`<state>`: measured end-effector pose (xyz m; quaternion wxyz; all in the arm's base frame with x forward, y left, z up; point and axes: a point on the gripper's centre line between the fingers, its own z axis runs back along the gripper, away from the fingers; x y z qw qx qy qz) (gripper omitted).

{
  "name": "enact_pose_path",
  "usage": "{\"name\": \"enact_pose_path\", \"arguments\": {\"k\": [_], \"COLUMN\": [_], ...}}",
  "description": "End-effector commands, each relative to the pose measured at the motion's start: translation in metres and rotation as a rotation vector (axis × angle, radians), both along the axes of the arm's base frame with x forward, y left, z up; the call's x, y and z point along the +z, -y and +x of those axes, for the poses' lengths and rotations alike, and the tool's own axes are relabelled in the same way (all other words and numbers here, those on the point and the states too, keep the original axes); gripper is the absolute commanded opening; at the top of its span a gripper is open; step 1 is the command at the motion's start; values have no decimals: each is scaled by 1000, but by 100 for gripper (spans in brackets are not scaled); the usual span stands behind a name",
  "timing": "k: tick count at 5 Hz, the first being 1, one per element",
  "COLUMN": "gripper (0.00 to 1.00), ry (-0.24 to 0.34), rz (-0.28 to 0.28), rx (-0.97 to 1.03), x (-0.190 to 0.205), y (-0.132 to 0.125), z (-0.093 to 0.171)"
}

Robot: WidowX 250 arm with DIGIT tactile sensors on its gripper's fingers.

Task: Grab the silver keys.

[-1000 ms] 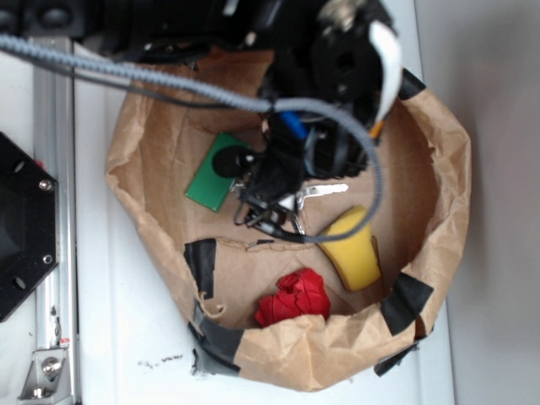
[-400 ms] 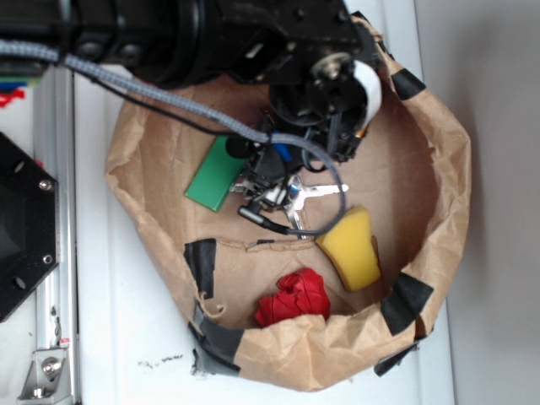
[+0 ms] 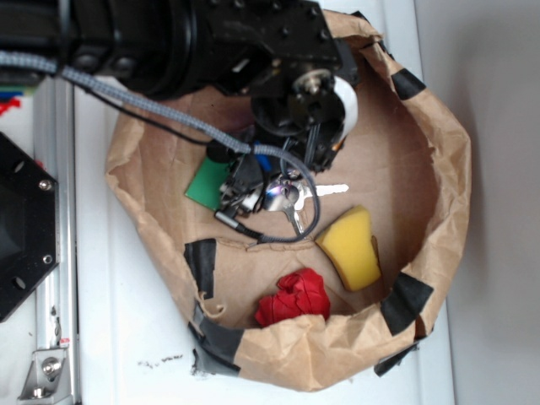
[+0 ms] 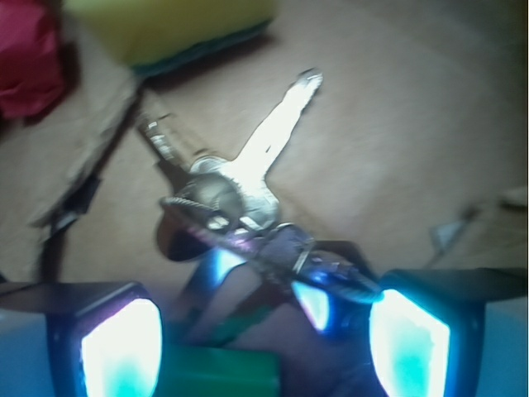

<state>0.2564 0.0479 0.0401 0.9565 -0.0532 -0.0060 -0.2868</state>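
Observation:
The silver keys (image 4: 235,194) lie on the brown paper floor, one bright blade (image 4: 285,116) pointing away from me. In the exterior view the keys (image 3: 285,196) sit in the middle of the paper bag, a blade sticking out to the right. My gripper (image 4: 264,339) is open, its two lit pads (image 4: 120,343) wide apart at the bottom of the wrist view. The near end of the key bunch reaches in between them, close to the right pad. From outside, the gripper (image 3: 243,187) hangs over the keys' left end and the green block.
A green block (image 4: 219,372) lies under the gripper, also seen as the green block (image 3: 202,184) left of the keys. A yellow sponge (image 3: 350,247) and a red crumpled object (image 3: 294,297) lie nearby. The taped paper bag wall (image 3: 439,169) rings everything.
The arm has shifted left and toward the back in the exterior view, uncovering more of the keys. The keys and other objects stay where they were.

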Motion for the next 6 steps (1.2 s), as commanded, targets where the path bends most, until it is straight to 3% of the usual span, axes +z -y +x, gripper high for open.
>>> {"name": "enact_pose_path", "arguments": {"k": [1, 3, 4, 5, 6], "gripper": [100, 100, 100, 100, 100], "ry": [70, 197, 219, 265, 273], "rz": [2, -4, -13, 18, 22], "rx": [-94, -182, -161, -184, -166], "x": [13, 21, 24, 20, 21], "y": [11, 14, 12, 10, 9], "z": [3, 13, 21, 18, 19]}}
